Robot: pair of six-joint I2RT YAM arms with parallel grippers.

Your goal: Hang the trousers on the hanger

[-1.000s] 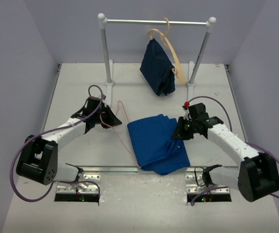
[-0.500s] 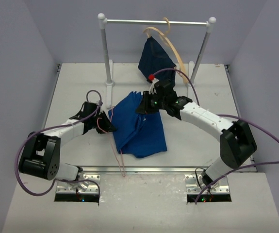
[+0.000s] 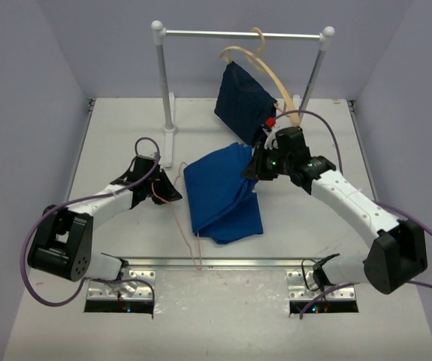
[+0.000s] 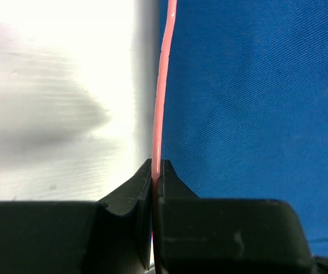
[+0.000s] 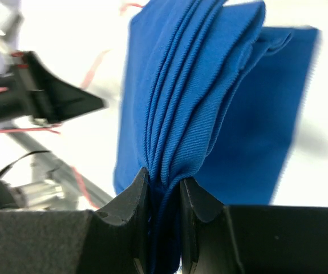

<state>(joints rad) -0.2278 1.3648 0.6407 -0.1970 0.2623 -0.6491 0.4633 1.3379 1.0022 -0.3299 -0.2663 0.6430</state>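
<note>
trousers: royal-blue trousers (image 3: 219, 197), folded in layers, mid-table between the two arms; far end bunched and raised, near end lying flat on the table (image 3: 118, 143)
trousers edge: right wrist view shows several stacked folds (image 5: 203, 85) running down into the jaws
hanger: thin pink-red wire hanger (image 4: 161, 97), just left of the trousers; top view shows the wire (image 3: 194, 248) trailing toward the near table edge
hanger vs trousers: wire runs along the cloth's left edge in the left wrist view; touching or just apart, cannot tell
left gripper: left gripper (image 4: 157, 169) pressed together, pinching the hanger wire between its fingertips; low over the table, left of the cloth (image 3: 172, 194)
right gripper: right gripper (image 5: 164, 178) clamped on the bunched far end of the trousers, jaws kept slightly apart by the cloth; at the trousers' far right corner (image 3: 255, 170)
rack: white rail rack (image 3: 164, 83) at the far side of the table
other garment: dark navy garment (image 3: 240, 98) on a pale wooden hanger (image 3: 274, 79), hooked on the rail, just behind the right gripper
</note>
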